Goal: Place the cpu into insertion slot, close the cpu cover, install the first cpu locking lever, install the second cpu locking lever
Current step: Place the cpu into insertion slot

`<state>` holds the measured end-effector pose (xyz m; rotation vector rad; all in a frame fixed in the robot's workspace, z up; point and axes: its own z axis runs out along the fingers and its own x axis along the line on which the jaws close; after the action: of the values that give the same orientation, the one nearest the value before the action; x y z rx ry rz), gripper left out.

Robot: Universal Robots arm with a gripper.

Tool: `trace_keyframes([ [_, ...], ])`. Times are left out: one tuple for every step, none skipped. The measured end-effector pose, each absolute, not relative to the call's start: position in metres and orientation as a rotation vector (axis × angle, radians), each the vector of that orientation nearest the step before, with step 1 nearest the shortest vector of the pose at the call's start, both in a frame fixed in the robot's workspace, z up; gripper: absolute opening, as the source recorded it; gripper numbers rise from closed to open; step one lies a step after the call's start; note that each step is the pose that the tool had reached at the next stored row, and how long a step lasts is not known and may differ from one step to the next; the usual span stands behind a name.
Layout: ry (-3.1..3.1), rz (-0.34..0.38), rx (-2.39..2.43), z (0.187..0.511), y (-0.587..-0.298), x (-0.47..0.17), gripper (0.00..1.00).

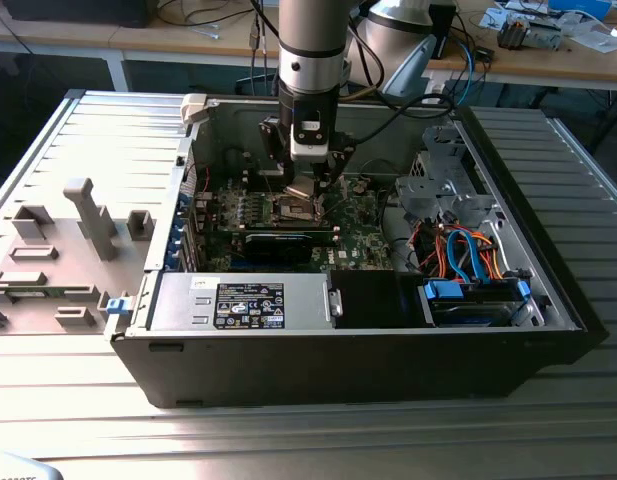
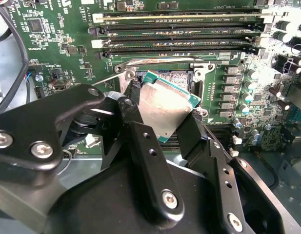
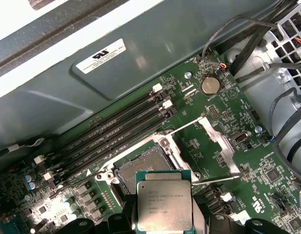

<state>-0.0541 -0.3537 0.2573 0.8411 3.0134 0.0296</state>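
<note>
My gripper (image 2: 160, 119) is shut on the cpu (image 2: 165, 109), a small square chip with a dull silver top and a green edge, pinched between two black fingers (image 2: 140, 141). In the first wrist view the cpu (image 3: 164, 200) hangs just above and beside the insertion slot (image 3: 145, 168), whose dark pin field lies bare inside a silver rim. The cpu cover (image 3: 217, 142) stands swung open next to the slot, with thin wire levers raised around it. In the exterior view the gripper (image 1: 308, 185) reaches down into the open computer case over the insertion slot (image 1: 293, 208) on the green motherboard (image 1: 363, 240).
Long black memory slots (image 3: 116, 134) run along one side of the socket. A long black card (image 1: 278, 243), a silver power supply (image 1: 248, 300), a bundle of orange and blue cables (image 1: 458, 250) and a metal drive cage (image 1: 438, 180) crowd the case. The case walls (image 1: 168, 220) enclose the board.
</note>
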Motion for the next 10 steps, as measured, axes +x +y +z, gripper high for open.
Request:
trace_keyframes([
  [3.013, 0.030, 0.843, 0.2573, -0.3537, -0.0541, 0.54],
  [3.013, 0.030, 0.844, 0.2573, -0.3537, -0.0541, 0.54],
  [3.012, 0.030, 0.845, 0.2573, -0.3537, -0.0541, 0.54],
  [3.012, 0.030, 0.847, 0.2573, -0.3537, -0.0541, 0.54],
  [3.011, 0.030, 0.848, 0.2573, -0.3537, -0.0541, 0.54],
  [3.011, 0.030, 0.849, 0.2573, -0.3537, -0.0541, 0.54],
  [3.010, 0.030, 0.852, 0.2573, -0.3537, -0.0541, 0.54],
  [3.009, 0.030, 0.856, 0.2573, -0.3537, -0.0541, 0.54],
  [3.008, 0.029, 0.859, 0.2573, -0.3537, -0.0541, 0.54],
  [3.007, 0.030, 0.862, 0.2573, -0.3537, -0.0541, 0.54],
])
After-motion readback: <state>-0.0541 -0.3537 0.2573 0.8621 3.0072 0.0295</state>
